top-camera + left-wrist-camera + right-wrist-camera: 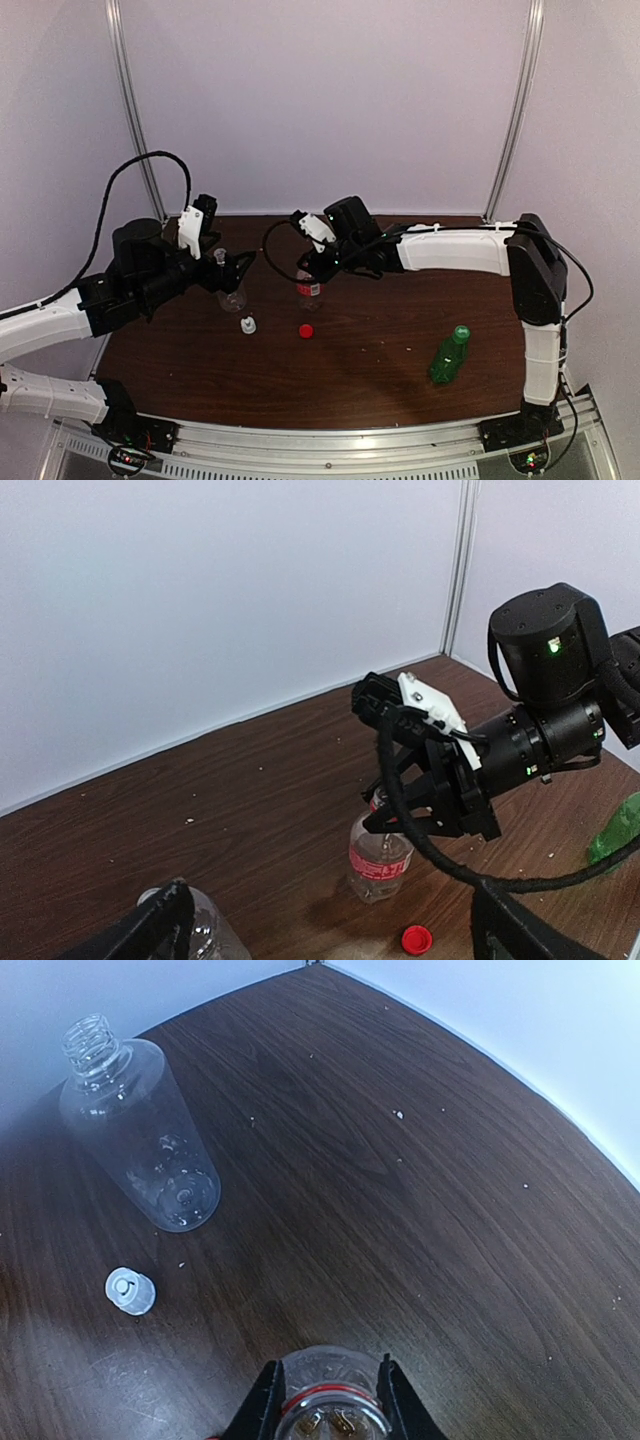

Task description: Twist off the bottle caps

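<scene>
Top: 3 bottles. Clear bottle [232,295] left; labelled bottle [308,290] centre; green bottle [448,358] standing near right, green cap [461,331] on. White cap [247,324] and red cap [306,331] loose on table [380,340].
Left wrist: left gripper [340,932] spread wide, clear bottle beside one finger (label writing unreadable).
Right wrist: right gripper [328,1405] pinching labelled bottle's open neck; clear bottle empty.
</scene>
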You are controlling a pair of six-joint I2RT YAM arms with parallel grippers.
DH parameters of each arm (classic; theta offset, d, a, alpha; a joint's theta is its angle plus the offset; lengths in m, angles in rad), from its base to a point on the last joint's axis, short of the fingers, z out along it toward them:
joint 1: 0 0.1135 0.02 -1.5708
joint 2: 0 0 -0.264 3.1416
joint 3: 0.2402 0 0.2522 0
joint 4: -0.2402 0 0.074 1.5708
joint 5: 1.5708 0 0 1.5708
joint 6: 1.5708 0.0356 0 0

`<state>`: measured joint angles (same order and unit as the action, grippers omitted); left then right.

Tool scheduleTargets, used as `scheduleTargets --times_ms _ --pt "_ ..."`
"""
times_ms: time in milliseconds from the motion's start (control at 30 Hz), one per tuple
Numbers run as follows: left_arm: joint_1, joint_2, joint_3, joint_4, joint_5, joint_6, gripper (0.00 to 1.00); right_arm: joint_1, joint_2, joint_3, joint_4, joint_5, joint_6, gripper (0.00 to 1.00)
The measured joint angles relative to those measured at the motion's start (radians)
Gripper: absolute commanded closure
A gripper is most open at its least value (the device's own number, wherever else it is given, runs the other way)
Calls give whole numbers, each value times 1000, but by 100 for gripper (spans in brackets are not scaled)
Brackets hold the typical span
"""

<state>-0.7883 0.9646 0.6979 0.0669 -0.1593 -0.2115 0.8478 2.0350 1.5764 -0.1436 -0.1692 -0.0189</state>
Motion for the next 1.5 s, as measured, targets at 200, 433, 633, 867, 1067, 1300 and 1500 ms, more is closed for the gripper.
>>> scheduleTargets --times_ms 200,433,633,867,1067,1300,1500 --pt "0 0 0 -2 -2 0 2 5 0 -13 28 0 3 57" --pt "0 0 0 -6 -4 0 2 5 0 -33 21 2 4 39" --pt "0 -2 0 -17 -15 0 2 5 -18 -40 17 9 1 16" --pt "0 -2 0 -18 -23 0 3 5 -190 -115 -34 28 14 3" --pt "0 0 0 -29 -23 1 2 6 -451 -203 -153 119 58 2" --pt "0 12 16 -43 -11 1 2 6 -723 -296 -415 245 190 4" --pt "0 33 26 -43 8 1 3 6 -885 -375 -638 299 337 7"
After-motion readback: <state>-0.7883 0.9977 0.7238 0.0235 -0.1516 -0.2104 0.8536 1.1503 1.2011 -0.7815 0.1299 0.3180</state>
